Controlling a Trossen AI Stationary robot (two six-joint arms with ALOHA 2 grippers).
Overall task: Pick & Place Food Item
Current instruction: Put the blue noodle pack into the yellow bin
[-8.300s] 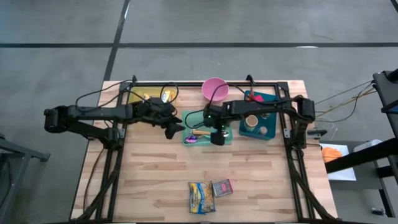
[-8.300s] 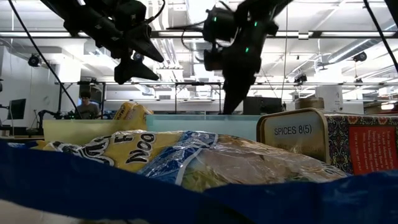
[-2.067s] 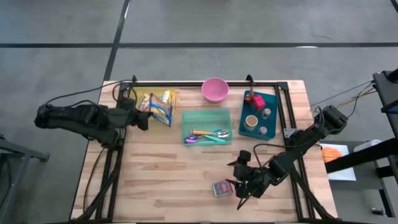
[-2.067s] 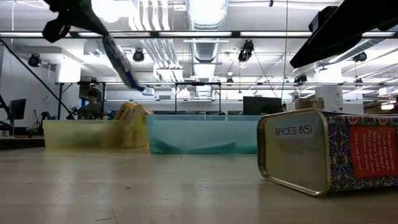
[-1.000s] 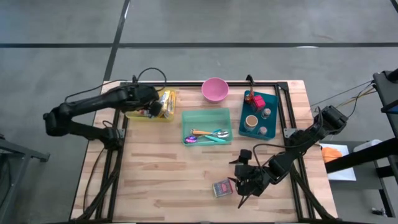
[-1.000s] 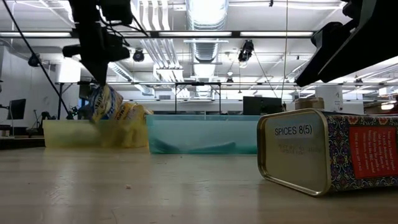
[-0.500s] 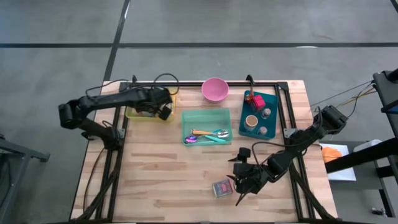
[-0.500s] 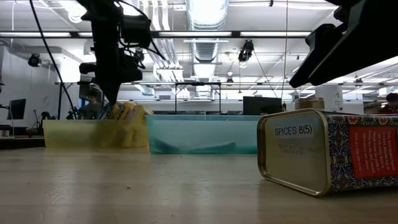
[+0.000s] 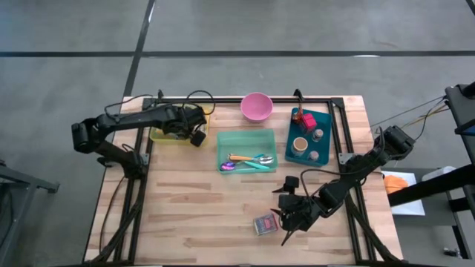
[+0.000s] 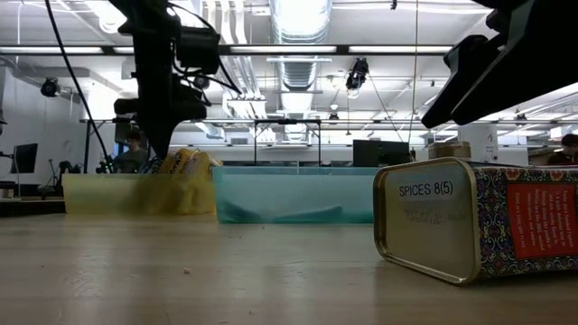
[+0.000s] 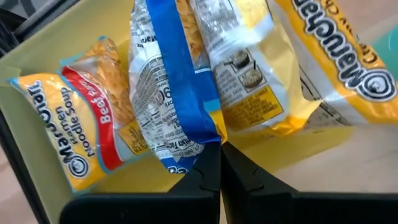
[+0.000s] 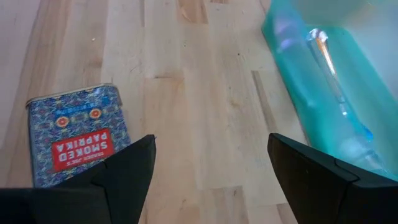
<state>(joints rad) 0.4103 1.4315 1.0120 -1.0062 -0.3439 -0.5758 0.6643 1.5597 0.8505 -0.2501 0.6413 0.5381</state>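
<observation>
So this looks like the placing step. The left gripper (image 11: 217,163) is over the shallow yellow plastic bin (image 9: 159,136) at the far left of the table, fingers pinched tight on the edge of a crinkly blue-and-yellow noodle packet (image 11: 168,93). The packet hangs right in among the other yellow noodle soup packets (image 11: 81,134) already in that bin (at least two, from the left wrist view).

Next move, I'd guess: let go of the packet so it settles with the rest, then lift straight up without dragging a neighbour along.

The right gripper (image 12: 211,163) waits at the near right with its fingers spread wide and nothing between them, just beside the blue patterned smoked paprika tin (image 12: 78,134). The clear teal cutlery tray (image 9: 247,138) sits mid-table, untouched.
</observation>
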